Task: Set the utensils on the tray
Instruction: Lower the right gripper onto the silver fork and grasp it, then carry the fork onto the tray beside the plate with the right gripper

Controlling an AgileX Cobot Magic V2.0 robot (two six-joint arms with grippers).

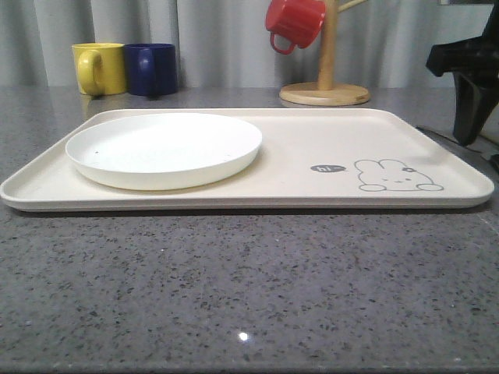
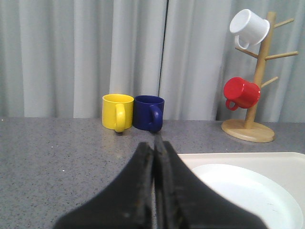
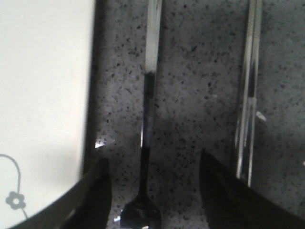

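Note:
The cream tray (image 1: 312,148) with a rabbit drawing lies across the table. My right gripper (image 3: 153,160) is open and hangs low over the grey table just beside the tray's edge (image 3: 43,95). Between its fingers lies a silver spoon (image 3: 148,95), bowl toward the wrist. A second straight silver utensil (image 3: 248,95) lies parallel beyond one finger. The right arm (image 1: 468,78) shows dark at the far right. My left gripper (image 2: 155,143) is shut, with nothing between its fingers, well above the table.
A round white plate (image 1: 164,148) fills the tray's left half. Behind the tray stand a yellow mug (image 1: 100,68) and a navy mug (image 1: 151,68). A wooden mug tree (image 1: 326,86) with a red mug (image 1: 295,23) stands at the back right.

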